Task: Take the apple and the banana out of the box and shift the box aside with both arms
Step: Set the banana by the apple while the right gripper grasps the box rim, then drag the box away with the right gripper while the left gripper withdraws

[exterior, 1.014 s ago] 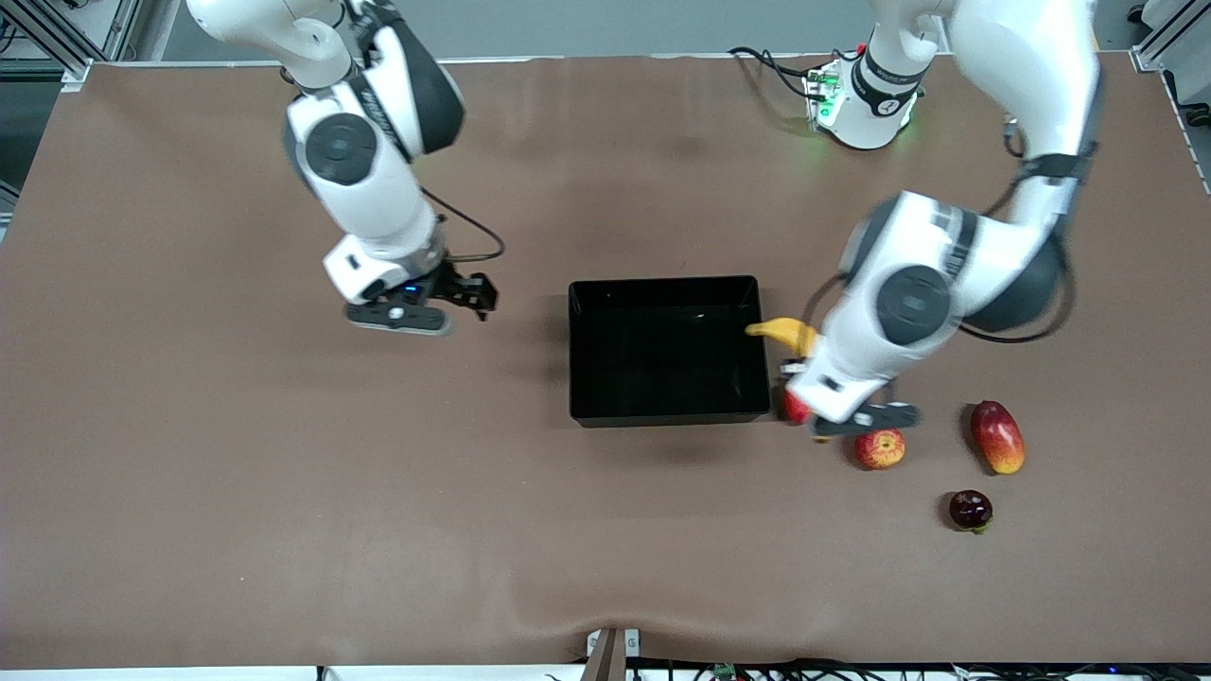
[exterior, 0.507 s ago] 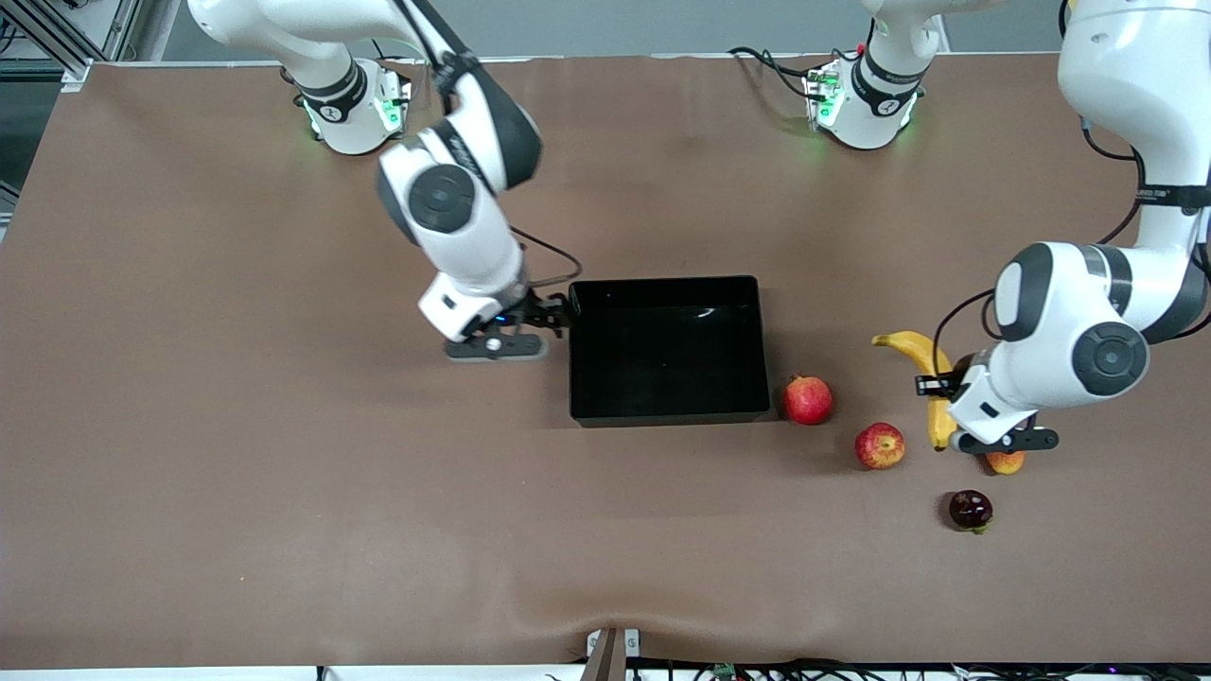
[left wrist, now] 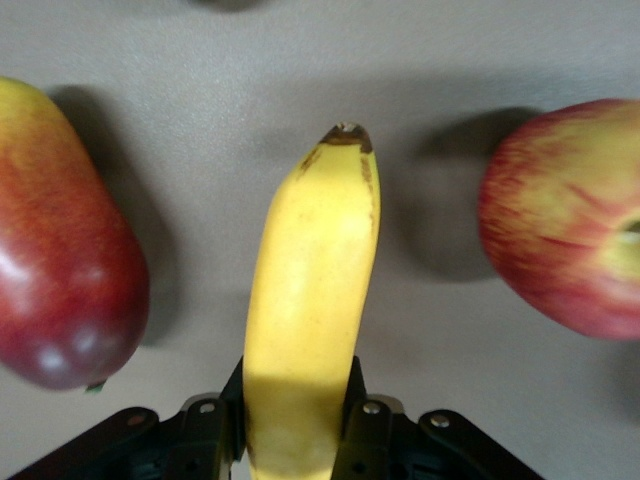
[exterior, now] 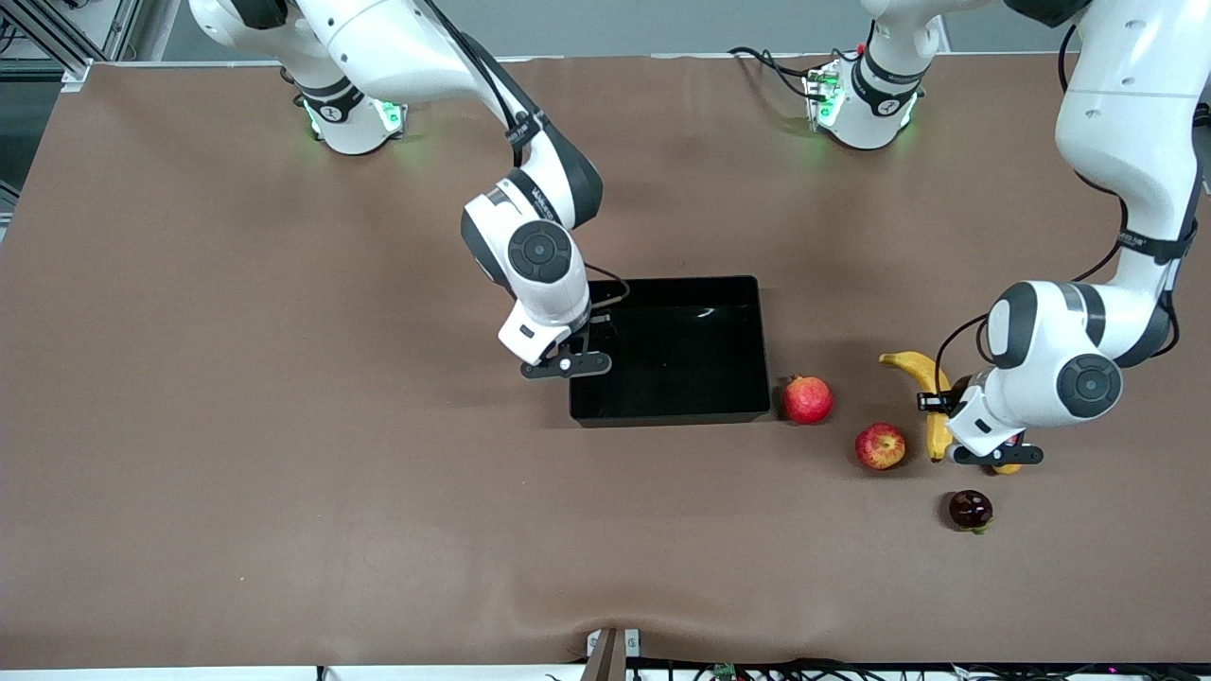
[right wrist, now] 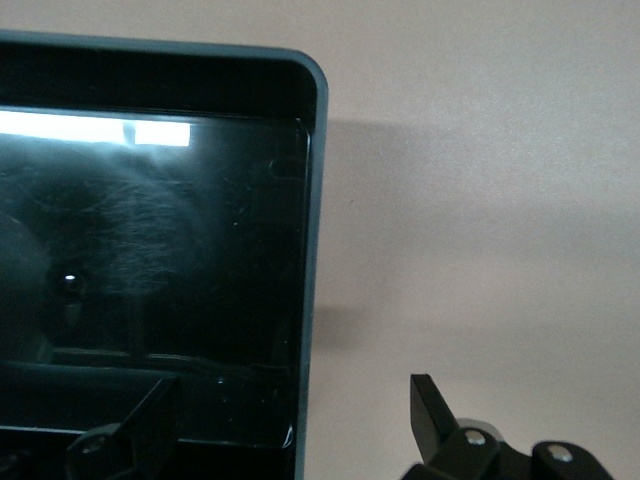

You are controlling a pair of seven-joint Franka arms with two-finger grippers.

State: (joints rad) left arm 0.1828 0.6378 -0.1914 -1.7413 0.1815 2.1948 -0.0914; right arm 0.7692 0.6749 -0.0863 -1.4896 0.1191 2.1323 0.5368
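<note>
The banana (exterior: 922,388) is held just above the brown table (exterior: 284,473) toward the left arm's end, and the left tool (exterior: 984,445) is clenched on its nearer part; in the left wrist view the banana (left wrist: 310,310) runs out from between the black fingers (left wrist: 205,440), with the mango (left wrist: 60,270) on one side and the apple (left wrist: 570,220) on the other. On the table, the apple (exterior: 880,445) sits just beside the banana toward the box, the pomegranate (exterior: 807,398) close by the box's wall, and a small dark fruit (exterior: 971,509) nearer to the front camera. The mango is mostly hidden under the left tool. The black box (exterior: 747,350) stands near the middle of the table. The right tool (exterior: 582,355) is released, its fingers spread astride the box wall at the right arm's end: one finger (right wrist: 130,430) inside the box (right wrist: 315,200), the other (right wrist: 430,410) outside. The table is covered with a plain brown mat, slightly rippled at its nearer edge, with cables by the left arm's base (exterior: 861,99). The right arm (exterior: 530,246) reaches down from its base to the box; the left arm (exterior: 1088,350) bends sharply at the elbow, wrist low over the fruit.
</note>
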